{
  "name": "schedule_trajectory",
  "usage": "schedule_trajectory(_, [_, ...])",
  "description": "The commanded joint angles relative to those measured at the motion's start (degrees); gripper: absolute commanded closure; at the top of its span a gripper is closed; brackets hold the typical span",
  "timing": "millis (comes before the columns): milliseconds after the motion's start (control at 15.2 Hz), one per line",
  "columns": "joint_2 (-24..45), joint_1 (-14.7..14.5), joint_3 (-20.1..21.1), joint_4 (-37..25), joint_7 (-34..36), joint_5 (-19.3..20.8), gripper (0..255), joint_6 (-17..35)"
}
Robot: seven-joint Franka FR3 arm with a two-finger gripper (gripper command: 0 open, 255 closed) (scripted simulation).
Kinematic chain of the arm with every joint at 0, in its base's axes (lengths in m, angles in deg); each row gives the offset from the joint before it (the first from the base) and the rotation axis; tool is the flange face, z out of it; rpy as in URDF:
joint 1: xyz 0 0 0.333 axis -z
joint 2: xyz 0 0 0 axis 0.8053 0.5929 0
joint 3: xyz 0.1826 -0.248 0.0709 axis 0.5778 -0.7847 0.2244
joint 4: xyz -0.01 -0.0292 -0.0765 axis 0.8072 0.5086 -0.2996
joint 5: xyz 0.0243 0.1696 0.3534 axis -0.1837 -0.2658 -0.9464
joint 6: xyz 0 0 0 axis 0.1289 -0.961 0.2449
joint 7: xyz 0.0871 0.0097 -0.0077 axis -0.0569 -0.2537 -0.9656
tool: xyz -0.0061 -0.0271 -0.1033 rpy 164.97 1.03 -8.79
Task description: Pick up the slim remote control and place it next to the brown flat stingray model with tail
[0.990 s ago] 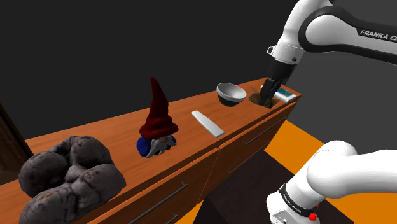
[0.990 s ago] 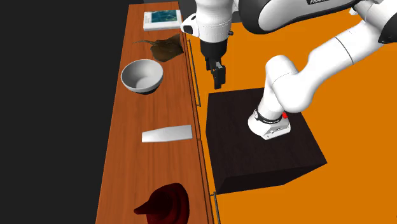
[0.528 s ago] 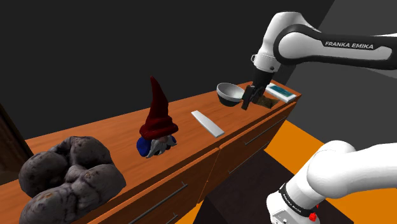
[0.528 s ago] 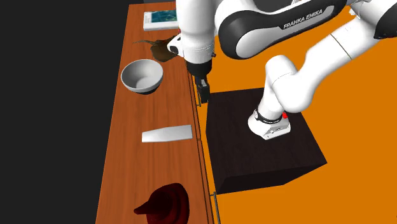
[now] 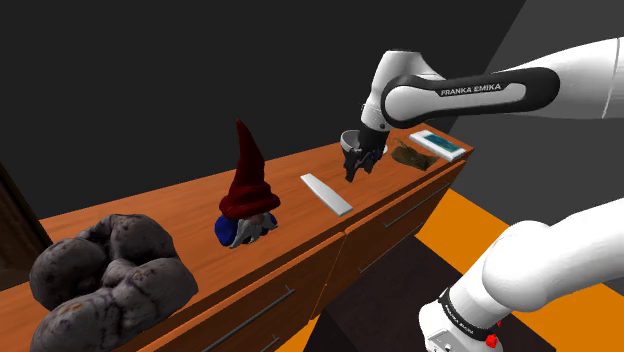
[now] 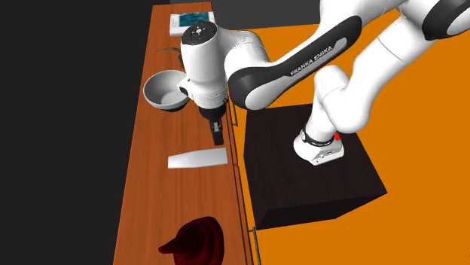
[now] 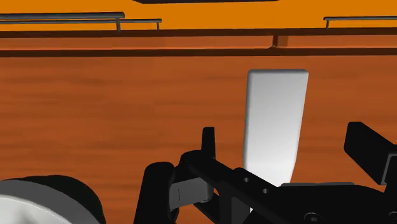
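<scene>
Pincer (image 5: 356, 165) (image 6: 218, 135) (image 7: 284, 137) all black, released: in the wrist view both fingers stand wide apart with nothing clasped between them. It hangs over the orange-brown wooden worktop (image 5: 180, 205) (image 6: 151, 188) (image 7: 95, 114), pointing down, between the grey-white round bowl (image 6: 166, 89) and the slim flat pale-grey remote control (image 5: 326, 193) (image 6: 197, 159) (image 7: 277, 121), near the remote's bowl-side end; not gripping it. Remote lies flat on the worktop by the front edge, above the drawer fronts, with the red-hatted, blue-bodied gnome figure (image 5: 245, 190) on its other side. Brown flat stingray model (image 5: 408, 154) sits toward the worktop's far end past the bowl, well apart from the remote, so the remote is not placed next to it. Just beyond the stingray, a white-edged flat rectangular item with a teal face (image 5: 437, 144) (image 6: 188, 21) lies at the worktop's corner. Dark lumpy rock-like mass (image 5: 105, 275) at the shoulder view's lower left, on the same worktop. White arm reaches from the black box stand (image 6: 309, 173) across to the worktop; orange floor (image 6: 422, 150) under the stand. In the wrist view the remote runs lengthwise away from the fingers, with drawer handles and orange floor past the worktop edge.
</scene>
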Motion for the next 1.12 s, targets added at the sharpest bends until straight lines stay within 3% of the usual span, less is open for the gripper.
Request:
schedule_trajectory(0, [4.3,-0.1,1.1,-1.2,1.9,0.2,0,3.5])
schedule_trajectory(462, [19.6,0.2,3.3,-7.5,7.9,3.2,0,13.3])
schedule_trajectory(1056, [23.3,0.2,3.3,-5.1,8.5,4.0,0,19.2])
